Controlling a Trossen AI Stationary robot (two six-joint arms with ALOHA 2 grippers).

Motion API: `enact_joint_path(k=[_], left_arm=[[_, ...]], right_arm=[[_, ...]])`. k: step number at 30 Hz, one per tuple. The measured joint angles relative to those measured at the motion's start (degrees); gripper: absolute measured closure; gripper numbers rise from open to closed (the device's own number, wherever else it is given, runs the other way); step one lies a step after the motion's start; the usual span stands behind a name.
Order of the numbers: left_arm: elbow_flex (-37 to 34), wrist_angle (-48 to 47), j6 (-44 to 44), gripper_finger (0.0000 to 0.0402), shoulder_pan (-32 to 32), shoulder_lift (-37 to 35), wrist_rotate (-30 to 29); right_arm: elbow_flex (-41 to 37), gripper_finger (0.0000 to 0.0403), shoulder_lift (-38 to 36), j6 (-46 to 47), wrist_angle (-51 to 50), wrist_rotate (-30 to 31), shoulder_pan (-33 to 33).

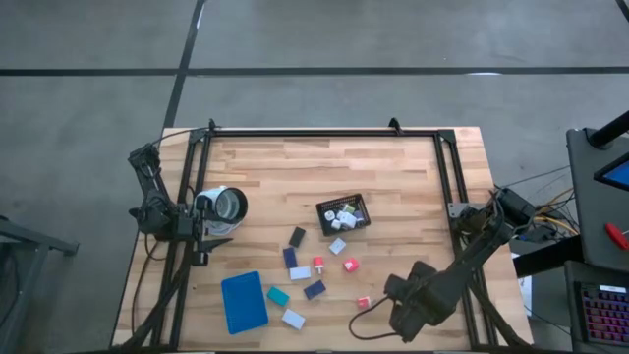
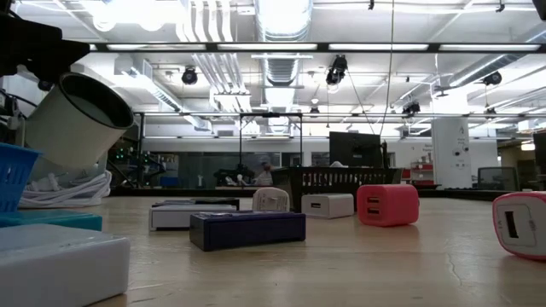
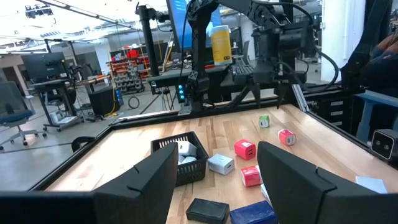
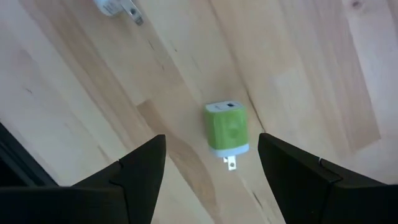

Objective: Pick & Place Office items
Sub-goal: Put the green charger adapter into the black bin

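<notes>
Just beyond my right fingers [image 4: 143, 180] lies the green charger [image 4: 227, 129] on the bare wood of the table [image 4: 298, 68], near the front edge toward the right corner. It is a small squarish plug block, bright green on its broad face, with white end caps, a port slot at one end and a metal prong sticking out of the other. Its long axis runs straight away from my wrist, prong end toward me. My right gripper [image 4: 211, 174] hovers over it, fingers spread wide either side, touching nothing. My left gripper [image 3: 214, 180] waits open by the left edge.
</notes>
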Motion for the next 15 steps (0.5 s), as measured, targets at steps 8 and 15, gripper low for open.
enact_joint_path(k=[8, 15], left_arm=[[0.0, 0.0, 0.0, 0.0177, 0.0, 0.0, 0.0], [0.0, 0.0, 0.0, 0.0177, 0.0, 0.0, 0.0]], right_arm=[[-3.7, 0.0152, -0.3, -1.4, 2.8, -0.3, 0.0], [-8.5, 0.0152, -0.7, -1.4, 7.9, -1.0, 0.0]])
